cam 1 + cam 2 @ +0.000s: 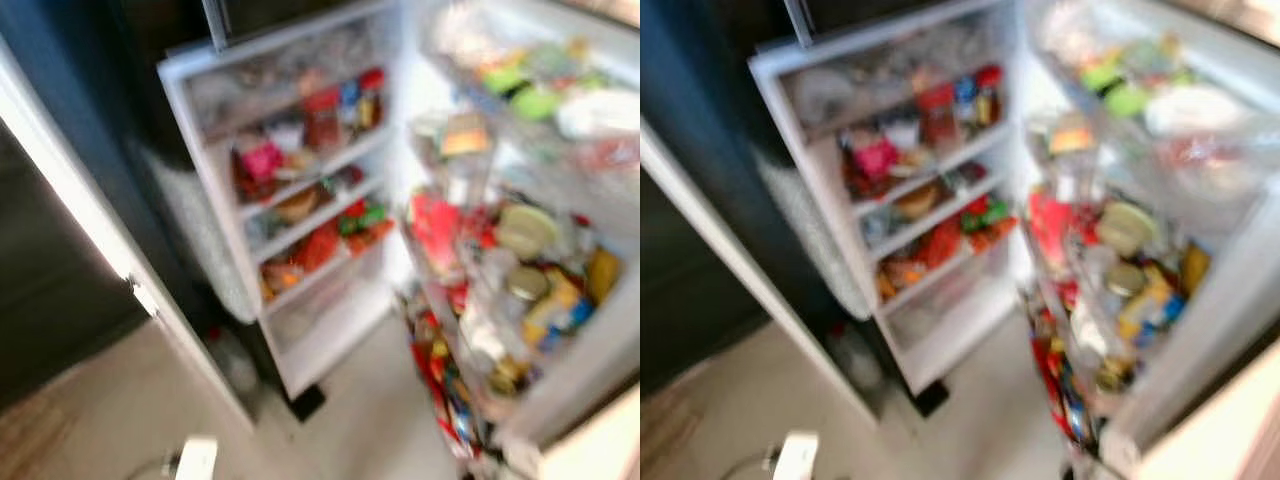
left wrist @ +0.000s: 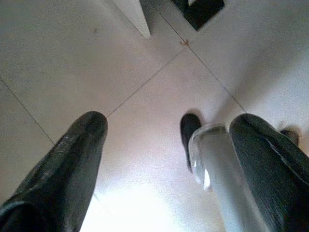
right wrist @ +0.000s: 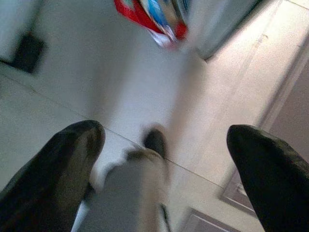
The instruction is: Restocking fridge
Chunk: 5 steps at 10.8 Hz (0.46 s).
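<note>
While my head camera blurs, the fridge (image 1: pixel 330 300) stands open before me, its door shelves (image 1: pixel 300 215) packed with jars and packets, more food crowded on the inner shelves (image 1: pixel 1120 250) to my left. My left hand (image 2: pixel 169 159) hangs released over the tiled floor (image 2: pixel 72 58); my right hand (image 3: pixel 164 164) hangs released too, grasping nothing.

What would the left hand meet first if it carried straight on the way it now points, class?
Most likely the tiled floor. The left hand points down at it with open fingers, and mostly bare tile lies between them, though depth is unclear.
</note>
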Tool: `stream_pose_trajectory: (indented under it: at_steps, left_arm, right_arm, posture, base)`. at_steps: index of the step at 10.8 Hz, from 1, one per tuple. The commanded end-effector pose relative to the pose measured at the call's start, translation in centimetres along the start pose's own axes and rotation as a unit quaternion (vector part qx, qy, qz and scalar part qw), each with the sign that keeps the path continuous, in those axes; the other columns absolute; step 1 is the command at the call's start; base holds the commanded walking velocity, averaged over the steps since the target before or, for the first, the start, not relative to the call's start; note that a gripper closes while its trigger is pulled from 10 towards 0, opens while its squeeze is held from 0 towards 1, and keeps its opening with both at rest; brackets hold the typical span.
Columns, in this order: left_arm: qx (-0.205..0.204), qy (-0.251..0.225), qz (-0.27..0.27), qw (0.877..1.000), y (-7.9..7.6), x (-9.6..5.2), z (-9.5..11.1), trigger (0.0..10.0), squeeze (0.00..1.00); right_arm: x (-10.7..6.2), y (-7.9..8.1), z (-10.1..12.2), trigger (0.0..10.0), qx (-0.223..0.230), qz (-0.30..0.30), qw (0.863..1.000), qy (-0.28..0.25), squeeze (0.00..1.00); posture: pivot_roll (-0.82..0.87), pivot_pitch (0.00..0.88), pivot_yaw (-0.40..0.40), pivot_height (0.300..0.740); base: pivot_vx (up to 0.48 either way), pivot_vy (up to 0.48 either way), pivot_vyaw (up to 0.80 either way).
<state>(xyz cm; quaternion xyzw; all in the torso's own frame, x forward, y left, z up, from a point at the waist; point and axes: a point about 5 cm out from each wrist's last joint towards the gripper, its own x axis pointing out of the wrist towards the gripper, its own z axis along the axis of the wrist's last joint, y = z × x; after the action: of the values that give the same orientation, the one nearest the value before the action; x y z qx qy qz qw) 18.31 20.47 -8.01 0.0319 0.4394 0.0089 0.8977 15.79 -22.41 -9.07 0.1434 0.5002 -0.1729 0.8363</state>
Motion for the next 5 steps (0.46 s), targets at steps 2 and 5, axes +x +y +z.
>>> stream_pose_trajectory:
  at_steps: [2, 5]
  left_arm:
    - [0.007, 0.008, 0.004, 1.0, 0.3, -0.1, -0.4, 10.0, 0.0]
    - [0.007, 0.008, 0.006, 1.0, 0.3, -0.1, -0.5, 10.0, 0.0]
  right_arm:
    - [0.0, 0.4, 0.3, 10.0, 0.016, -0.006, 1.0, -0.013, 0.0]
    - [-0.2, -0.9, -0.4, 10.0, 0.012, -0.163, 0.986, 0.029, 0.0]
  posture:
    - [-0.11, 0.027, 0.034, 0.74]
    - [-0.12, 0.033, 0.025, 0.74]
  base:
    - [0.0, 0.0, 0.0]
    - [0.0, 0.0, 0.0]
